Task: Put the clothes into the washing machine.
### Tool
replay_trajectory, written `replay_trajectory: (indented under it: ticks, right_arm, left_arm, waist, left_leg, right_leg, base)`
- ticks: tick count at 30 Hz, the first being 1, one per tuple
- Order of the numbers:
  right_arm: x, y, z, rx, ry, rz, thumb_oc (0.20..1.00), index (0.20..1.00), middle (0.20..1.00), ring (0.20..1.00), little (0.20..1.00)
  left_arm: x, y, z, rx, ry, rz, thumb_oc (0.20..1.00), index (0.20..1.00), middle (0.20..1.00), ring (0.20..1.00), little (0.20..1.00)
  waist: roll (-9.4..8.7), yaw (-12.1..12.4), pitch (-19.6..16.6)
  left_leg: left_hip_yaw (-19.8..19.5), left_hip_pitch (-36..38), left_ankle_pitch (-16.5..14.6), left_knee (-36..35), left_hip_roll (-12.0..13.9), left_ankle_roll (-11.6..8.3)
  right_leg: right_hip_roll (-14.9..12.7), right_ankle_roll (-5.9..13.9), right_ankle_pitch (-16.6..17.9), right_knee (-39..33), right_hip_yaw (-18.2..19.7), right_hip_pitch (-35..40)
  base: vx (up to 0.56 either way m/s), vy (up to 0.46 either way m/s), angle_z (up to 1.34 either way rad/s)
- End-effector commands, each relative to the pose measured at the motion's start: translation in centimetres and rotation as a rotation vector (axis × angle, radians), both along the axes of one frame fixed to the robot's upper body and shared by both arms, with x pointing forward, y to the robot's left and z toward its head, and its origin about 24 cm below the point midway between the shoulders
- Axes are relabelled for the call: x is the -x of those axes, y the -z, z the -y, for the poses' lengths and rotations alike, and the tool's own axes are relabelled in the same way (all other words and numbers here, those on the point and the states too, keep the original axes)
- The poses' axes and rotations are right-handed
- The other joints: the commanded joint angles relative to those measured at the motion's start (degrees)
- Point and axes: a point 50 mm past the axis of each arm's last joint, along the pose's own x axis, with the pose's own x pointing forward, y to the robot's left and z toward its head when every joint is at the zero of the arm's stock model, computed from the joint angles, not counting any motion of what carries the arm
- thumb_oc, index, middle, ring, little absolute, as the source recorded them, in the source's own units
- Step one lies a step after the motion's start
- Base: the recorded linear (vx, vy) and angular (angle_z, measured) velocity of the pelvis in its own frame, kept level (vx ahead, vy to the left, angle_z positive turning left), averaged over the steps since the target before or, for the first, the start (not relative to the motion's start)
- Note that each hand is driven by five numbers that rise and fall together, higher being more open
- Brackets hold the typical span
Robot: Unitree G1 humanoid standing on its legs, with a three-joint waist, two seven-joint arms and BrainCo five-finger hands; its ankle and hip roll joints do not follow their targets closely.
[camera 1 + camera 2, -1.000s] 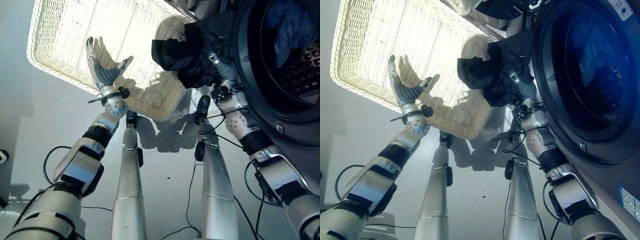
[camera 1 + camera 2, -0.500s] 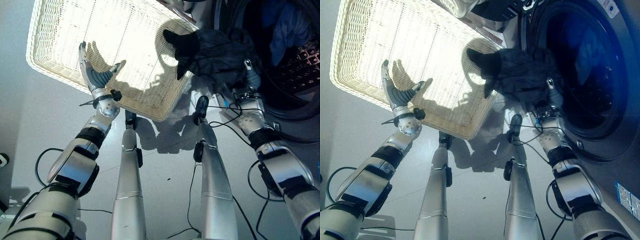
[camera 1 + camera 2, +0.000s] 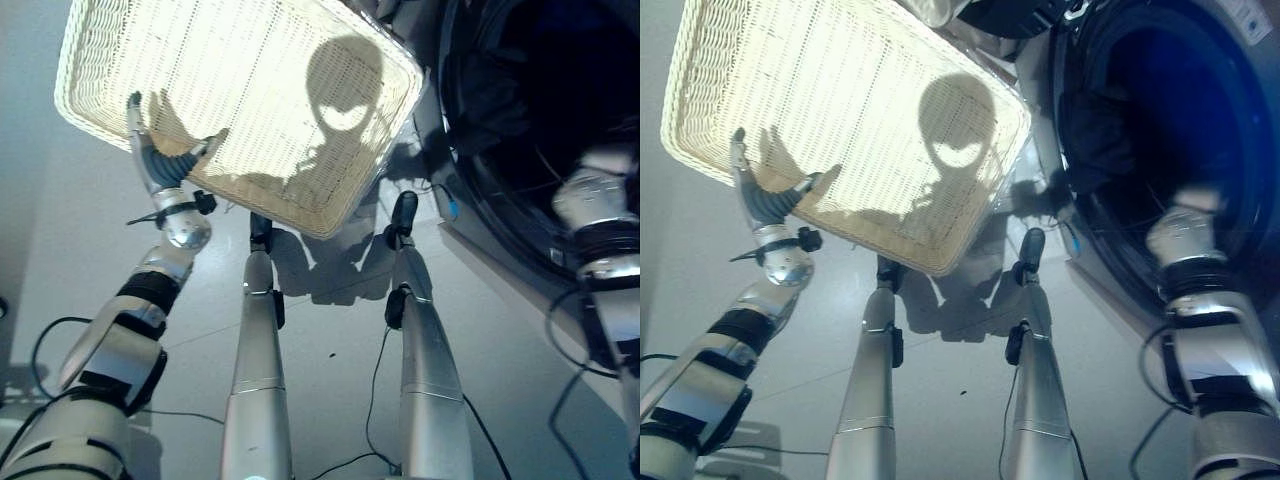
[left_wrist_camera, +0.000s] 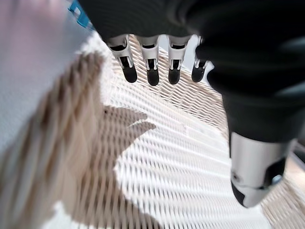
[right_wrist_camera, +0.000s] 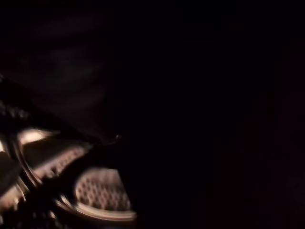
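Since a second ago, the right arm has been carrying the dark clothes off the basket's corner and into the washing machine (image 3: 1140, 130), and the basket is now lying bare. Nearest the robot, the left hand (image 3: 160, 160) is hovering over the near rim of the white wicker basket (image 3: 100, 60), fingers straight and spread, thumb held apart. In the left wrist view, that hand's dark fingertips (image 4: 151, 76) are hanging above the woven floor of the basket without touching it. Farther off, the right forearm is reaching through the round door opening, and the hand is hidden inside the dark drum, so I cannot tell how its fingers are set. A dark bundle of clothes (image 3: 1095, 135) is resting just inside the opening's left edge; its long axis cannot be made out. In the right wrist view, a perforated drum wall (image 5: 100, 191) is showing amid blackness.
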Motion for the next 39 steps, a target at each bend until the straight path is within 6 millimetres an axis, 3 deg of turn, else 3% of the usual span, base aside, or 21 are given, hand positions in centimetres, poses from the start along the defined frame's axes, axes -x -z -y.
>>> replay_trajectory:
  ticks: [1,2,4,5,9,11,13,15,18,22,25,27,29,32,36,39]
  right_arm:
    - [8.0,-6.6,7.0,0.134,0.323,0.135,0.460,0.460,0.460,0.460,0.460]
    - [8.2,-6.8,7.2,0.135,0.326,0.133,0.743,0.743,0.743,0.743,0.743]
    - [8.2,-6.7,7.3,0.136,0.324,0.127,0.743,0.743,0.743,0.743,0.743]
    - [7.4,-6.8,7.3,0.200,0.265,0.086,1.000,1.000,1.000,1.000,1.000]
    - [6.4,-6.0,7.0,0.194,0.239,0.042,1.000,1.000,1.000,1.000,1.000]
    - [5.1,-4.5,7.0,0.199,0.205,-0.090,1.000,1.000,1.000,1.000,1.000]
    - [4.0,-4.2,6.2,0.240,0.192,-0.185,1.000,1.000,1.000,1.000,1.000]
    - [2.9,-3.4,5.7,0.271,0.156,-0.324,1.000,1.000,1.000,1.000,1.000]
    - [1.0,-1.3,5.2,0.352,0.127,-0.675,1.000,1.000,1.000,1.000,1.000]
    - [0.4,-1.4,4.6,0.527,0.292,-1.071,1.000,1.000,1.000,1.000,1.000]
    - [0.1,-1.9,4.1,0.622,0.368,-1.211,1.000,1.000,1.000,1.000,1.000]
    - [-0.5,-3.0,2.6,0.760,0.519,-1.320,1.000,1.000,1.000,1.000,1.000]
    - [-0.7,-3.3,1.9,0.812,0.578,-1.337,1.000,1.000,1.000,1.000,1.000]
    - [-2.0,-3.5,-0.8,0.992,0.716,-1.363,1.000,1.000,1.000,1.000,1.000]
    - [-2.8,-2.5,-3.3,1.167,0.850,-1.305,1.000,1.000,1.000,1.000,1.000]
    - [-3.4,-1.0,-6.6,1.342,0.965,-1.181,1.000,1.000,1.000,1.000,1.000]
  left_arm:
    - [0.8,-2.6,-3.6,0.039,-0.067,0.055,1.000,1.000,1.000,1.000,1.000]
    - [0.8,-2.9,-3.7,0.037,-0.067,0.058,1.000,1.000,1.000,1.000,1.000]
    - [0.8,-2.7,-3.7,0.038,-0.066,0.053,1.000,1.000,1.000,1.000,1.000]
    - [0.8,-3.1,-3.8,0.024,-0.059,0.046,1.000,1.000,1.000,1.000,1.000]
    - [0.5,-3.0,-3.4,0.015,-0.049,0.035,1.000,1.000,1.000,1.000,1.000]
    - [0.2,-2.7,-2.8,0.015,-0.037,0.019,1.000,1.000,1.000,1.000,1.000]
    - [0.0,-2.5,-2.3,0.018,-0.030,0.018,1.000,1.000,1.000,1.000,1.000]
    - [-0.1,-2.4,-1.9,0.020,-0.024,0.016,1.000,1.000,1.000,1.000,1.000]
    - [-0.4,-2.6,-1.2,0.004,-0.008,0.016,1.000,1.000,1.000,1.000,1.000]
    - [-0.6,-3.1,-0.2,-0.016,0.015,0.027,1.000,1.000,1.000,1.000,1.000]
    - [-0.8,-3.5,0.4,-0.031,0.031,0.030,1.000,1.000,1.000,1.000,1.000]
    - [-1.1,-3.9,1.0,-0.043,0.048,0.032,1.000,1.000,1.000,1.000,1.000]
    - [-1.1,-4.0,1.1,-0.042,0.052,0.033,1.000,1.000,1.000,1.000,1.000]
    - [-1.3,-3.6,1.8,-0.029,0.067,0.036,1.000,1.000,1.000,1.000,1.000]
    - [-1.5,-3.1,2.7,-0.017,0.084,0.045,1.000,1.000,1.000,1.000,1.000]
    - [-1.6,-2.7,3.6,0.001,0.088,0.066,1.000,1.000,1.000,1.000,1.000]
  waist:
    - [-3.09,-3.3,-0.7]
    - [-3.15,-3.3,-0.7]
    - [-3.12,-3.2,-0.7]
    - [-3.08,-2.8,-0.7]
    - [-2.68,-2.4,-0.7]
    - [-2.10,-1.7,-0.7]
    - [-1.72,-1.4,-0.7]
    - [-1.51,-1.1,-0.7]
    - [-1.62,-0.4,-0.7]
    - [-1.57,0.1,-0.7]
    - [-1.33,0.3,-0.7]
    - [-0.80,0.4,-0.7]
    - [-0.60,0.4,-0.7]
    - [0.24,0.5,-0.7]
    - [1.46,0.1,-0.7]
    - [2.38,-0.8,-0.7]
  left_leg:
    - [0.2,5.8,3.1,-5.9,-1.8,7.09]
    - [0.2,5.4,3.5,-5.9,-2.0,7.15]
    - [0.2,6.0,3.0,-5.8,-1.9,7.14]
    - [-0.3,5.8,3.2,-5.5,-2.4,7.52]
    - [-0.7,5.3,3.4,-5.6,-3.0,7.84]
    - [-0.9,5.0,3.2,-5.6,-3.5,7.89]
    - [-1.0,4.2,3.4,-5.5,-3.8,8.01]
    - [-1.1,3.8,3.2,-5.4,-3.9,8.11]
    - [-1.2,4.1,2.9,-5.4,-4.0,8.16]
    - [-1.4,3.6,2.9,-5.3,-4.2,8.41]
    - [-1.5,3.3,2.8,-5.4,-4.3,8.52]
    - [-1.4,2.8,2.8,-5.4,-4.7,8.73]
    - [-1.4,2.7,2.8,-5.5,-4.8,8.75]
    - [-1.0,2.5,2.8,-5.7,-5.0,8.90]
    - [-0.4,2.1,2.7,-5.9,-5.4,8.97]
    - [0.5,1.7,2.8,-6.5,-5.7,8.86]
  right_leg:
    - [1.5,2.58,-4.2,4.7,-2.3,5.6]
    - [1.4,2.51,-3.8,4.6,-2.3,5.3]
    - [1.5,2.60,-4.3,4.7,-2.3,5.7]
    - [1.1,2.51,-3.8,4.7,-2.3,5.7]
    - [0.7,2.51,-3.5,4.5,-2.4,5.2]
    - [0.4,2.51,-3.7,4.3,-2.7,5.1]
    - [0.3,2.50,-3.5,4.2,-2.8,4.4]
    - [0.2,2.56,-3.6,4.3,-3.1,4.2]
    - [0.3,2.68,-3.6,3.7,-3.6,4.8]
    - [0.3,2.90,-3.3,3.6,-4.3,4.6]
    - [0.2,3.02,-3.4,3.6,-4.6,4.4]
    - [0.1,3.05,-3.5,3.9,-4.7,3.8]
    - [0.1,3.12,-3.6,3.9,-4.7,3.6]
    - [-0.2,3.16,-4.0,4.2,-4.6,3.0]
    - [-0.3,3.14,-4.7,4.3,-3.9,2.2]
    - [-0.5,3.17,-5.0,4.2,-3.0,1.2]
  base:
    - [0.01,0.004,-0.11]
    - [0.00,-0.002,-0.07]
    - [0.02,-0.009,-0.06]
    - [0.03,-0.014,-0.04]
    - [0.01,-0.009,0.02]
    - [0.02,-0.026,0.08]
    - [0.00,-0.004,0.10]
    - [-0.01,-0.012,0.06]
    - [-0.01,-0.047,0.03]
    - [-0.01,-0.050,0.01]
    - [0.00,-0.010,0.00]
    - [0.00,0.000,0.00]
    - [0.00,0.000,0.00]
    - [-0.02,0.036,0.03]
    - [-0.03,0.059,0.03]
    - [-0.03,0.067,0.01]
